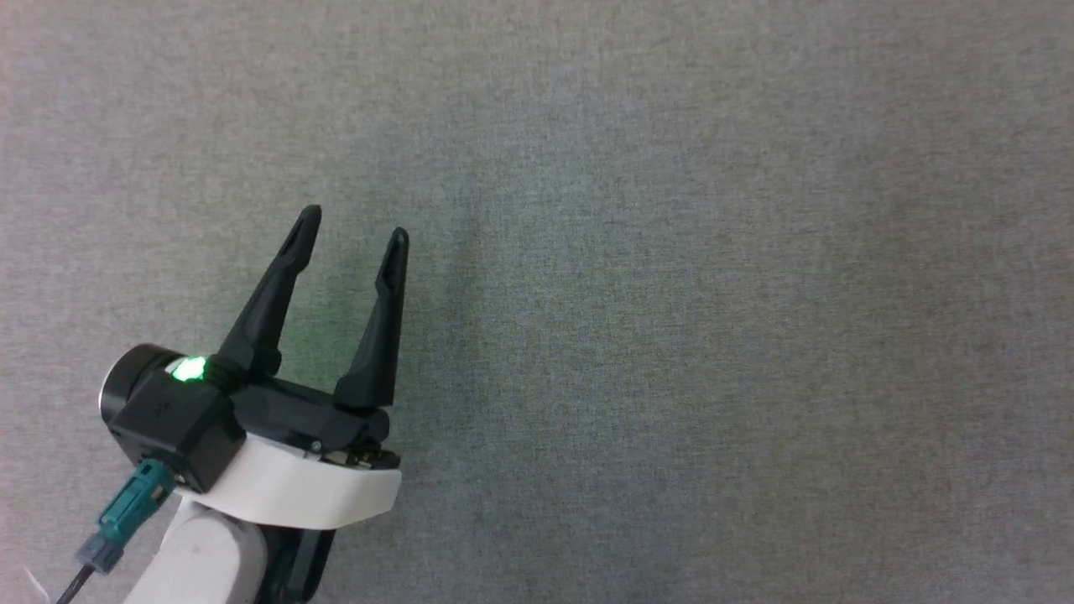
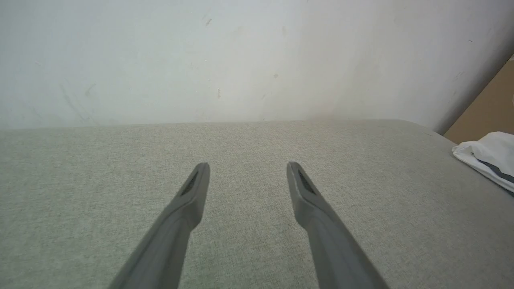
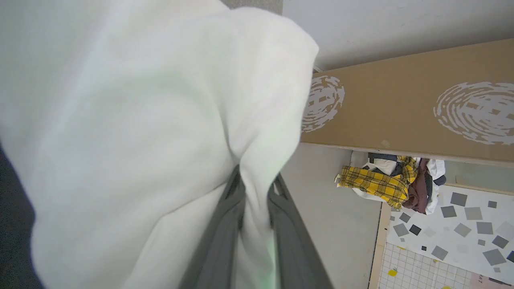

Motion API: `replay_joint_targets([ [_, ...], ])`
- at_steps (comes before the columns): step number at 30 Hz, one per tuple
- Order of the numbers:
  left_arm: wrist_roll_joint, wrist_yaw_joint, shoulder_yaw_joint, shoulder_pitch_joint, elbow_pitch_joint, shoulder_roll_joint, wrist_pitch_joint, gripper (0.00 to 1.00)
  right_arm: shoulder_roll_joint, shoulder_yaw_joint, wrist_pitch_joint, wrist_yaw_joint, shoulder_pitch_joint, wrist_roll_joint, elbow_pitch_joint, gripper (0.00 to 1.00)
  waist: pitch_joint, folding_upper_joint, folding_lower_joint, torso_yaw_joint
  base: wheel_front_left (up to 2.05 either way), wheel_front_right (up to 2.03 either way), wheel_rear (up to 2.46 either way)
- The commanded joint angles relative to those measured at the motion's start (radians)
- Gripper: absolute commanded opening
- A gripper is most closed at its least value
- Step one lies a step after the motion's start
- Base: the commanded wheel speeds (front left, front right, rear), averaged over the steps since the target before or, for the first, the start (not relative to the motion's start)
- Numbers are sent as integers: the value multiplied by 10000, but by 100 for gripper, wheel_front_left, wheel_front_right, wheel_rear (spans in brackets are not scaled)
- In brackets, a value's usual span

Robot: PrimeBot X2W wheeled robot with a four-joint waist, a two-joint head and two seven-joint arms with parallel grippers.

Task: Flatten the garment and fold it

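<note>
My left gripper (image 1: 359, 222) hovers open over the grey fabric table (image 1: 671, 294), its two dark fingers spread with nothing between them. From the left wrist view my left gripper (image 2: 248, 164) points toward the table's far edge, and a corner of the white garment (image 2: 486, 158) with a dark stripe lies at the right edge. In the right wrist view my right gripper (image 3: 257, 182) is shut on a fold of the white garment (image 3: 132, 132), which hangs bunched in front of the camera. A dark part of the garment shows at the far left.
A white wall (image 2: 241, 60) rises behind the table. In the right wrist view a brown cardboard panel (image 3: 401, 108) with white prints stands at the right, a heap of clothes (image 3: 393, 182) with a yellow plaid piece lies below it, and a patterned floor mat (image 3: 453, 237) lies beyond.
</note>
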Motion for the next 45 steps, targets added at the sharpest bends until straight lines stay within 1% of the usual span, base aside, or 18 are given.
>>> replay_joint_targets([
  [1, 85, -63, -14, -133, -46, 2, 8, 100, -77, -76, -58, -21, -165, -112, 71, 0, 164, 0, -2, 45, 0, 0, 0],
  [3, 119, -43, -53, -151, -52, -11, 11, 100, -47, -146, -182, -21, -175, -215, 229, 0, 206, 0, -2, 72, 0, 0, 0],
  [4, 132, -33, -74, -156, -53, -22, 9, 100, -24, -173, -246, -21, -179, -260, 300, 2, 218, 0, -2, 83, 0, 0, 0],
  [5, 137, -21, -95, -158, -49, -40, 5, 100, -6, -192, -309, -21, -182, -304, 370, 20, 223, 0, -2, 93, 0, 0, 0],
  [6, 133, -8, -111, -158, -47, -65, -5, 100, 10, -209, -406, -21, -197, -367, 425, 36, 223, 0, -2, 98, 0, 0, 0],
  [7, 127, 14, -119, -159, -45, -100, -34, 100, 17, -202, -516, -21, -208, -431, 475, 100, 219, 0, -2, 101, 0, 0, 0],
  [11, 132, 166, -36, -153, 17, -264, -306, 100, 125, -82, -887, -21, -276, -550, 705, 100, 47, 0, -2, 76, 0, 0, 0],
  [14, 152, 176, -24, -74, 93, -277, -454, 100, 350, -124, -1250, -21, -308, -601, 829, 100, -263, 0, -2, 55, 0, 0, 0],
  [17, 103, 290, 29, 86, 257, -397, -588, 100, 978, -607, -1869, -21, -323, -627, 915, 100, -744, 0, -2, 70, 0, 0, 0],
  [20, 111, 462, 62, 318, 463, -520, -690, 100, 1963, -1012, -2667, -21, -64, -579, 775, 100, -1328, 0, -2, 80, 0, 0, 0],
  [23, 60, 665, 170, 620, 618, -692, -811, 100, 3059, -977, -3382, -21, 529, -522, 375, 100, -2040, 0, -2, 65, 0, 0, 0],
  [28, -1, 774, 239, 1166, 755, -814, -935, 100, 4990, -306, -4243, -21, 1699, -381, -624, 100, -3160, 0, -2, 78, 0, 0, 0],
  [31, -81, 836, 267, 1541, 768, -880, -971, 100, 6097, 244, -4522, -21, 2267, -383, -1280, 100, -3772, 0, -2, 100, 0, 0, 0],
  [34, -176, 914, 368, 1915, 711, -917, -999, 100, 6870, 439, -4907, -21, 2600, -508, -1913, 100, -4290, 0, -2, 159, 0, 0, 0],
  [36, -184, 961, 448, 2122, 663, -895, -1014, 100, 7202, 560, -5253, -21, 2779, -657, -2320, 100, -4600, 0, -2, 202, 0, 0, 0],
  [38, -92, 996, 493, 2324, 639, -784, -1022, 100, 7383, 763, -5621, -21, 2917, -733, -2587, 100, -4879, 0, -2, 231, 0, 0, 0],
  [43, 85, 1064, 516, 2761, 692, -499, -1005, 100, 7593, 1022, -6256, -21, 3127, -943, -2799, 100, -5432, 0, -2, 361, 0, 0, 0],
  [45, 157, 1110, 538, 2880, 804, -390, -970, 100, 7627, 972, -6400, -21, 3235, -1048, -2816, 100, -5583, 0, -2, 452, 0, 0, 0],
])
